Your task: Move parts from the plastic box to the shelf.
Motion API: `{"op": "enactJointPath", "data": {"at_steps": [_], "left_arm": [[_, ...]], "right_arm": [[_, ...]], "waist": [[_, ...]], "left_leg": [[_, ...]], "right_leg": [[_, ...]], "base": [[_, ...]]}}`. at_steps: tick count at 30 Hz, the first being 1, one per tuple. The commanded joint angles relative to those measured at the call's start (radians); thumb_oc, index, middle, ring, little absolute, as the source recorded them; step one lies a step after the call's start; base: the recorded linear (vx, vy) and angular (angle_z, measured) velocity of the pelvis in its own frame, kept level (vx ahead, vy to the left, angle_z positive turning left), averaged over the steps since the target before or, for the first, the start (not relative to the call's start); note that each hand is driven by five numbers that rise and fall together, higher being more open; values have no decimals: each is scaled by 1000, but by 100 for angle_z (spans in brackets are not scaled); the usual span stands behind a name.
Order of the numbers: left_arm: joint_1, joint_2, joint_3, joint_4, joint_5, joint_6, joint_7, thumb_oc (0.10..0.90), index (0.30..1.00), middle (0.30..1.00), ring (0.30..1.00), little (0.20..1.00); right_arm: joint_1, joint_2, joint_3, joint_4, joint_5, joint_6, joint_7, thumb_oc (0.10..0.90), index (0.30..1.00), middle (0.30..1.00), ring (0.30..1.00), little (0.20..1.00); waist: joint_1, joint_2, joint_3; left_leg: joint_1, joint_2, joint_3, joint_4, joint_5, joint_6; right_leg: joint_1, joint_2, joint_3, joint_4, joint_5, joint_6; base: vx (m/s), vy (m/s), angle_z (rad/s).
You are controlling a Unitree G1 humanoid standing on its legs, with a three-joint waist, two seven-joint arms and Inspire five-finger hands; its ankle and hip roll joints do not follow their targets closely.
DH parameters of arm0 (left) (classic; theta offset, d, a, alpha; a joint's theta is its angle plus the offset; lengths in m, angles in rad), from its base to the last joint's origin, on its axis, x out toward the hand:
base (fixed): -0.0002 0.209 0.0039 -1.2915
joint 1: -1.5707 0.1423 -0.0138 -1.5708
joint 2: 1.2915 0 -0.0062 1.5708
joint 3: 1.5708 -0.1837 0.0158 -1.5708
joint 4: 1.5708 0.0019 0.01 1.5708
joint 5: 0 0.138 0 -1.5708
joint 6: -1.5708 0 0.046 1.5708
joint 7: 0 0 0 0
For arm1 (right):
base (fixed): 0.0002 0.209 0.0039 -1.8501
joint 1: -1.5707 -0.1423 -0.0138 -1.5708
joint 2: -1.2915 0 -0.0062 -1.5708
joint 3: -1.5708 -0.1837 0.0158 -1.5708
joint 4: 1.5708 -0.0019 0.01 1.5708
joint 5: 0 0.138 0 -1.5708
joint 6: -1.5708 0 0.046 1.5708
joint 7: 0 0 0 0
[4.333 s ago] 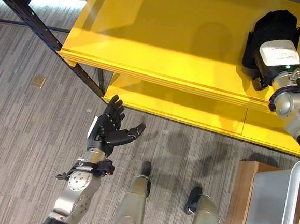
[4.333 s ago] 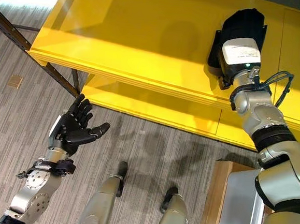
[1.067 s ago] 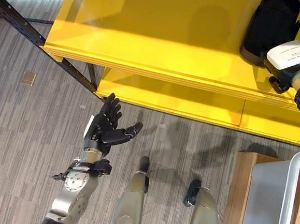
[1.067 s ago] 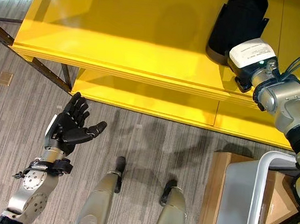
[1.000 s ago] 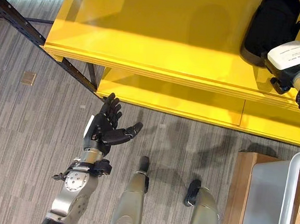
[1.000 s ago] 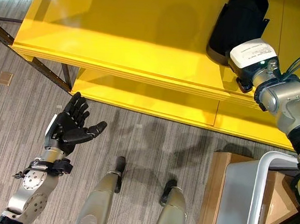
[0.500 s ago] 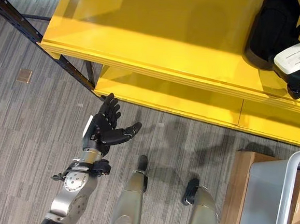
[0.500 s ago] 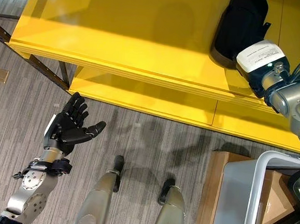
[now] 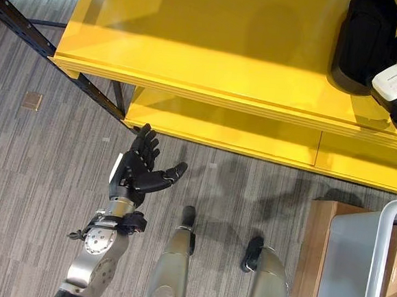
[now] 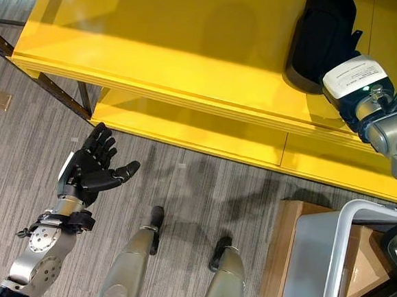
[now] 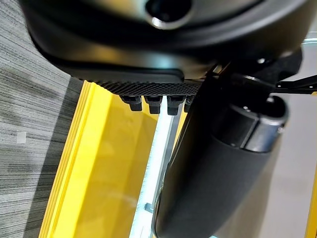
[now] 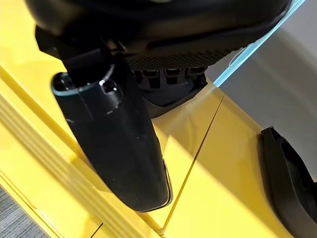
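One black moulded plastic part point(image 10: 322, 36) lies near the yellow shelf's point(image 10: 179, 44) front edge, just beyond the right hand point(image 10: 351, 81), whose fingers are spread. The left hand point(image 9: 139, 171) hangs spread above grey striped carpet point(image 9: 38, 170). A grey plastic box point(image 10: 323, 268) sits at the lower right.

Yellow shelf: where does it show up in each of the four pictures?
Left eye view: the yellow shelf spans the upper part.
Right eye view: likewise, across the upper part.
Left wrist view: just past the left hand.
Right wrist view: directly under the right hand.
Shared landmark: the shelf's layered front edge, seen in all four.
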Motion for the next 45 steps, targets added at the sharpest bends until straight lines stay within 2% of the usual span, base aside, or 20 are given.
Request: {"op": "enactJointPath", "data": {"at_steps": [1,11,32,35,36,37,39,40,45], "left_arm": [[15,57,88,-154,7,-107,-16,900,1000,1000,1000,1000],[18,56,92,-154,3,-109,-14,900,1000,1000,1000,1000],[5,72,95,-137,0,-104,-9,900,1000,1000,1000,1000],[4,76,96,-136,-5,-104,-11,900,1000,1000,1000,1000],[4,79,97,-138,-5,-103,-13,900,1000,1000,1000,1000],[4,78,98,-136,-4,-102,-12,900,1000,1000,1000,1000],[4,79,98,-135,-4,-99,-15,900,1000,1000,1000,1000],[2,78,98,-133,-4,-99,-14,900,1000,1000,1000,1000],[-2,81,98,-132,-5,-95,-19,900,1000,1000,1000,1000]], "right_arm": [[-163,-92,62,39,-23,48,-28,900,1000,1000,1000,1000],[-160,-94,49,34,-24,54,-36,900,1000,1000,1000,1000],[-303,-132,78,-210,32,41,-78,900,1000,1000,1000,1000],[-314,-142,80,-229,41,42,-79,900,1000,1000,1000,1000],[-320,-148,83,-241,43,39,-77,900,1000,1000,1000,1000],[-322,-151,86,-242,46,39,-79,900,1000,1000,1000,1000],[-332,-163,94,-260,48,38,-79,900,1000,1000,1000,1000],[-331,-168,91,-262,50,38,-82,900,1000,1000,1000,1000],[-315,-187,71,-290,61,33,-84,900,1000,1000,1000,1000]], "waist": [[-5,-1,-44],[-6,-1,-42],[-9,-14,-51],[-10,-16,-54],[-10,-16,-54],[-12,-19,-59],[-15,-24,-63],[-16,-22,-62],[-23,-28,-70]], "left_leg": [[20,78,-45,49,-99,-37],[22,79,-48,51,-99,-38],[27,82,-48,67,-105,-38],[35,83,-48,60,-104,-39],[26,81,-47,53,-78,-34],[39,83,-48,54,-100,-39],[44,85,-46,49,-99,-40],[37,84,-44,45,-76,-35],[44,89,-43,41,-76,-36]], "right_leg": [[41,26,30,30,-60,-17],[40,28,35,38,-63,-18],[44,28,38,51,-67,-24],[51,30,40,44,-65,-24],[43,28,34,37,-41,-29],[54,31,39,40,-61,-23],[60,32,39,34,-58,-23],[53,30,33,28,-36,-29],[61,34,34,16,-31,-28]], "base": [[0,0,0],[0,0,0],[0,0,0],[-27,7,0],[0,0,0],[0,0,0],[0,-3,2],[-82,22,0],[-17,4,-2]]}}
